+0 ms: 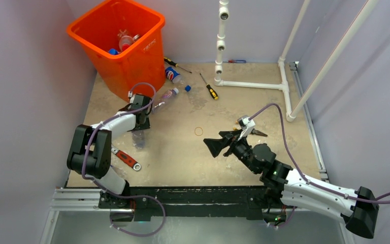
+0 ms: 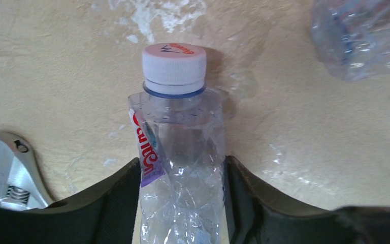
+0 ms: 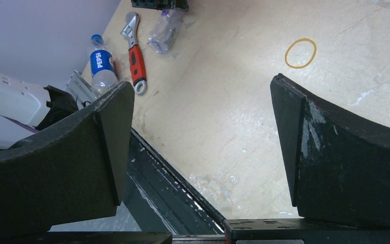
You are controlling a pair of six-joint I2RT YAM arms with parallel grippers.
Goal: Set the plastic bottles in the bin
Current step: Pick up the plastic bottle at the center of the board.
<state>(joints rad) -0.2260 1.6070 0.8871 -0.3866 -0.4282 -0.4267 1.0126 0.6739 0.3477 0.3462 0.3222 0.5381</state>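
Note:
A crumpled clear bottle (image 2: 183, 147) with a white cap and a red-lettered label lies on the table, and my left gripper (image 2: 183, 203) is closing on its body, both fingers touching its sides. From above, that gripper (image 1: 141, 124) sits in front of the orange bin (image 1: 81, 38), which holds several bottles (image 1: 126, 40). A Pepsi bottle (image 1: 173, 75) and a clear bottle (image 1: 166, 95) lie beside the bin. Another Pepsi bottle (image 3: 101, 68) lies near the left arm's base. My right gripper (image 1: 223, 142) hovers open at mid-table with nothing between its fingers (image 3: 304, 142).
A red-handled wrench (image 1: 127, 158) lies just left of the bottle between my left fingers. Screwdrivers (image 1: 210, 90) lie right of the bin. A rubber band (image 1: 198, 131) and pliers (image 1: 258, 132) are near the right gripper. The white pipe frame (image 1: 254, 85) stands at the back right.

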